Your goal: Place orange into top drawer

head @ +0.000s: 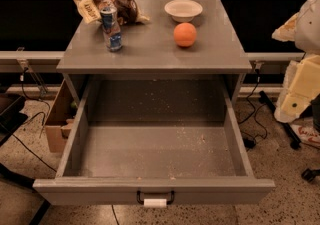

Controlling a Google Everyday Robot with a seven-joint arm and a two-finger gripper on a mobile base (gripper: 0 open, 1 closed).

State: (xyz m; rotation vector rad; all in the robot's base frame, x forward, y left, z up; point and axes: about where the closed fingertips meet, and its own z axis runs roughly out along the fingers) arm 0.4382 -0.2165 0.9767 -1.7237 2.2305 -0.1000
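Observation:
The orange (185, 34) sits on the flat grey cabinet top (150, 49), right of centre, just in front of a shallow white bowl (183, 9). The top drawer (75, 144) is pulled fully out below the cabinet top, with a speckled floor, a small black handle (155, 197) and a white tag on its front; nothing lies in it. My gripper (293, 105) hangs at the end of the cream-coloured arm at the right edge of the view, beside the cabinet, above the cabinet top's level and well right of the orange.
A blue drink can (111, 28) stands at the cabinet top's left, with a brown snack bag (107, 4) behind it. A cardboard box (59, 119) sits on the floor left of the drawer. Cables run across the speckled floor on both sides.

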